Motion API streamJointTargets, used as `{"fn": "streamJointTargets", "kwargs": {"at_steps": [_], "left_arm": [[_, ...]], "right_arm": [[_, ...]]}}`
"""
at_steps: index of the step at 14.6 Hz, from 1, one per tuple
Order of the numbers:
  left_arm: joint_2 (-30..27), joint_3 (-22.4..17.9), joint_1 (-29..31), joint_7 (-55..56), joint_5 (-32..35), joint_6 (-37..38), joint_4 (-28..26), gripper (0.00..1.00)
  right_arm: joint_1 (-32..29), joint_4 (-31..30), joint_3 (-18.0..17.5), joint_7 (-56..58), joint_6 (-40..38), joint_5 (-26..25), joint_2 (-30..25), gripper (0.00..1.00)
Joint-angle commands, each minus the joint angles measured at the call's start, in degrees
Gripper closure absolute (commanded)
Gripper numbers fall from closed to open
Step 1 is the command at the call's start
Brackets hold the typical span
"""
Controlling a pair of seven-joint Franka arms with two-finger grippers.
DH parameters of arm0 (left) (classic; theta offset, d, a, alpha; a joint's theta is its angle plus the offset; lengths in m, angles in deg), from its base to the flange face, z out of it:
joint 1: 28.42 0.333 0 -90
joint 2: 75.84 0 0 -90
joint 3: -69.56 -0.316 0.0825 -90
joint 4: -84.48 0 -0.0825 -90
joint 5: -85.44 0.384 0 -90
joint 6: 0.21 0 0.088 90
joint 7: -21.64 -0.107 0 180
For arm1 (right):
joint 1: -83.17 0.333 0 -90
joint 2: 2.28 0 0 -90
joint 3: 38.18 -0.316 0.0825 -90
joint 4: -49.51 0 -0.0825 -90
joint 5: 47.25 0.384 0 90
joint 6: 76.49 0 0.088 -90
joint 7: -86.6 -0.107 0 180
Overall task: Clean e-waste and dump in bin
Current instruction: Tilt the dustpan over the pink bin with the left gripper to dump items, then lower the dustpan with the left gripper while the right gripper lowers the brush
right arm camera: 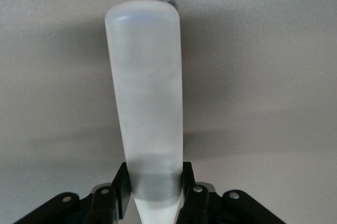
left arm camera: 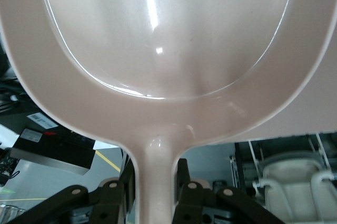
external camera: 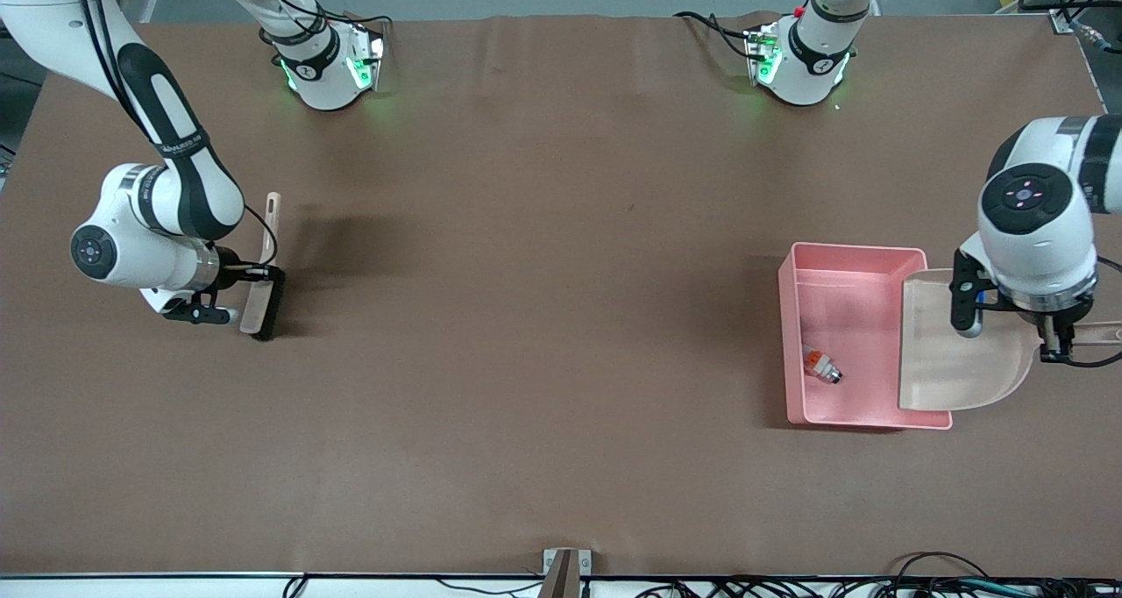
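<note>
The beige dustpan [external camera: 955, 344] is pinched by the left gripper [external camera: 1056, 345], tipped over the pink bin [external camera: 855, 260]; e-waste [external camera: 821, 366], seemingly one piece, lies inside. The brush [external camera: 261, 265] is clamped by the right gripper [external camera: 230, 295], wrist bent low.

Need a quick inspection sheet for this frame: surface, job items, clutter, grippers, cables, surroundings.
Surface: brown table, bare in the middle.
Job's things: one small white-and-dark piece in the pink bin; second piece not seen.
Clutter: nothing seen.
Grippers: left gripper shut on the dustpan handle, pan over the bin's edge; right gripper shut on the brush, bristles at the table.
Cables: along the front edge and at the bases.
Surroundings: grey floor.
</note>
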Motion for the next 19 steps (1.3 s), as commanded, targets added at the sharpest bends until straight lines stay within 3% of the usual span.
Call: {"fn": "streamJointTargets", "kwargs": {"at_steps": [1,5,8,11,15,19], "left_arm": [[-1.08,2.06,0.46,-0.61,-9.23,0.97,3.82,1.00],[-0.91,7.85,0.37,1.76,-15.68,4.23,5.50,1.00],[0.15,12.77,-1.12,4.92,-17.60,6.15,5.50,1.00],[1.81,12.87,-7.08,11.68,-19.90,8.62,5.33,1.00],[9.62,12.70,-14.48,15.12,-19.81,9.15,5.41,1.00],[15.79,11.91,-18.60,21.34,-18.93,9.06,5.06,1.00]], "right_arm": [[-0.89,-0.70,-0.71,-0.28,0.14,0.04,-0.06,0.42],[-0.98,2.19,-0.88,-0.46,-3.01,0.13,-0.14,0.00],[-0.72,8.85,-0.97,-0.29,-10.81,0.13,-0.23,0.00],[-0.36,19.31,-1.23,-0.20,-23.47,0.21,-0.67,0.00],[0.08,22.66,-1.32,-0.20,-27.96,0.21,-9.44,0.00],[0.51,34.06,-1.32,-0.37,-39.99,0.21,-12.98,0.00]]}}
